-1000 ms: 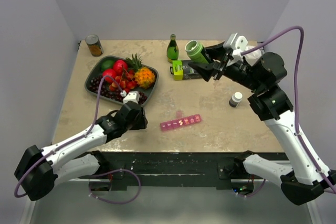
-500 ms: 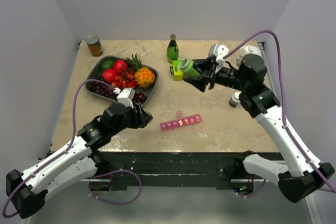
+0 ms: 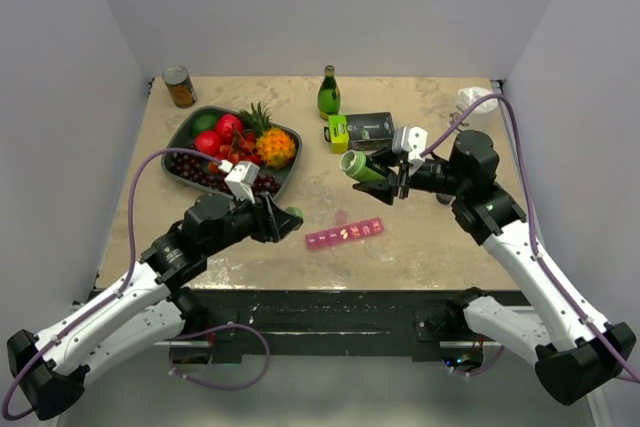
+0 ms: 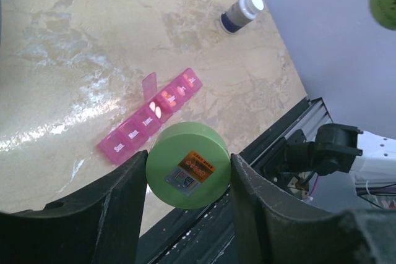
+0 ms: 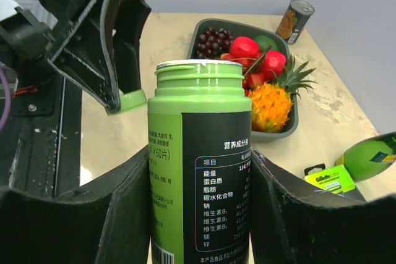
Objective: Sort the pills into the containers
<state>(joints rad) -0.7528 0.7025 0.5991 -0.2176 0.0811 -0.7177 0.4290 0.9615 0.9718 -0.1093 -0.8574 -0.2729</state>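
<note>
The pill organiser (image 3: 345, 232) lay flat on the tabletop (image 3: 420, 242), with one lid (image 3: 342, 216) raised near its middle. Left of the organiser, the left claw (image 4: 189, 180) pinched a green cap (image 4: 187, 171). Beyond the organiser, the right claw (image 3: 378, 173) pinched the uncapped green bottle (image 5: 198, 153). The organiser was judged light, stiff and prone to sliding, with fragile hinged lids. It should be gripped across its narrow sides, clear of the raised lid.

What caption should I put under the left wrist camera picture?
The left end effector grips a green cap, with the pink pill organiser on the table behind it, one lid flipped open.
</note>
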